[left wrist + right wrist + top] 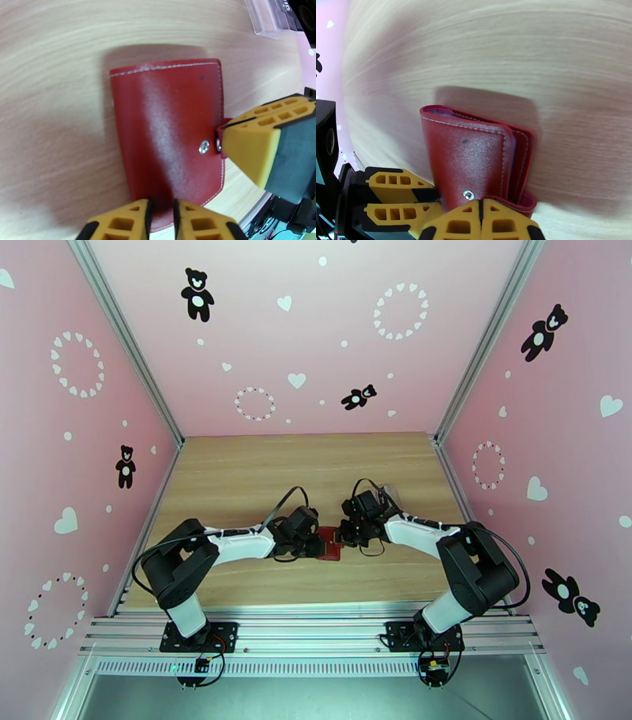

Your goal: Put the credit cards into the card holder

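Judged light, thin and limp: a small red stitched folding card holder [166, 130], likely to flop or slide on the pale wood-grain bench [51, 79] rather than stand firm; faintly glossy on the cover, so probably slippery under flat pads; not fragile. Best taken by an edge of the cover or by the little red snap tab [222, 128], with the other flap pinned for spreading the fold; worth avoiding a pull hard enough to drag the whole thing.

Lies at the middle of the bench between the two arms, close under both wrists, apart from a clear plastic box [272, 19] toward the far right.

Shows white stitching along the border, a silver snap stud [204, 147] and a tiny dark speck on the cover; looks slightly agape from the right wrist, top flap lifted off the lower one, pale lining just peeping at the fold.

Right jaws pressed together, pinching the snap tab; left jaws parted by a narrow slit at the holder's near edge; cannot tell whether gripping that edge or merely set against it.
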### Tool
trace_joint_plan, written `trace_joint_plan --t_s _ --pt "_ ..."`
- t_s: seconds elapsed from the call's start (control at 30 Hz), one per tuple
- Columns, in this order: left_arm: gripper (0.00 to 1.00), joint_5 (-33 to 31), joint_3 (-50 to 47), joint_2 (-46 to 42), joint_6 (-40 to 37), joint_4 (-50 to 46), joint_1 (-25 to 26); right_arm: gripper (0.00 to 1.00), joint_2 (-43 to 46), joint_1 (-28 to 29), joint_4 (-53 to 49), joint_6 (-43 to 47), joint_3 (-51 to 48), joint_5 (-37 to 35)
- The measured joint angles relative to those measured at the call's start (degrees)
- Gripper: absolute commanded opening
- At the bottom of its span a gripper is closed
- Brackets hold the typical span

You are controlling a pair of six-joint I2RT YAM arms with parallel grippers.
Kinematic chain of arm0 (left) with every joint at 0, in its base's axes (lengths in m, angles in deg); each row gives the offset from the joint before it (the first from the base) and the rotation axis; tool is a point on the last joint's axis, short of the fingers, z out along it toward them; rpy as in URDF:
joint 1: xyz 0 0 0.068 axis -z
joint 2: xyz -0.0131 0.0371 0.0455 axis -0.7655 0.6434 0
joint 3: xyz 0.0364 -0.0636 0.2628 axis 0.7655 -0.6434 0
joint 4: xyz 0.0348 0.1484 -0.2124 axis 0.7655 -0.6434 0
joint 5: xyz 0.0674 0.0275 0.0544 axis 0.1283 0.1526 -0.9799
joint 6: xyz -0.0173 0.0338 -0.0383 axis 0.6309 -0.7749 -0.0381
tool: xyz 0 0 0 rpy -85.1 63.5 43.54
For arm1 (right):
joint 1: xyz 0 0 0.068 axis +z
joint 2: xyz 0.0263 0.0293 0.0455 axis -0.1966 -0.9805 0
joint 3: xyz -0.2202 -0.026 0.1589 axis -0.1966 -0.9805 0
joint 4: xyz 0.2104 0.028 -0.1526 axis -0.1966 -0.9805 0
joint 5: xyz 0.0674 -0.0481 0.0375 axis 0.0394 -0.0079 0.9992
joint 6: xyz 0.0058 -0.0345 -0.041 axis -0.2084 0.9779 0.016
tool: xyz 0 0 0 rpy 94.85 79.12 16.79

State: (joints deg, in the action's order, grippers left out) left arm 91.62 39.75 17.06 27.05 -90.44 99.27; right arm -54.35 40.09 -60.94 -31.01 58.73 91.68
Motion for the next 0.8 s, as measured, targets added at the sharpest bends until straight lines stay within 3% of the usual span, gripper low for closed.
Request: trace_joint_plan --t_s 0.1,0.8 --pt "0.16 0.0 1.4 1.2 -0.4 -0.3 0.0 0.00 0.0 0.0 -0.4 0.0 0.5 -0.1" --pt "0.15 -0.3 2.1 1.8 -1.0 -0.8 0.0 0.00 0.4 0.2 -6.0 1.0 4.4 -1.3"
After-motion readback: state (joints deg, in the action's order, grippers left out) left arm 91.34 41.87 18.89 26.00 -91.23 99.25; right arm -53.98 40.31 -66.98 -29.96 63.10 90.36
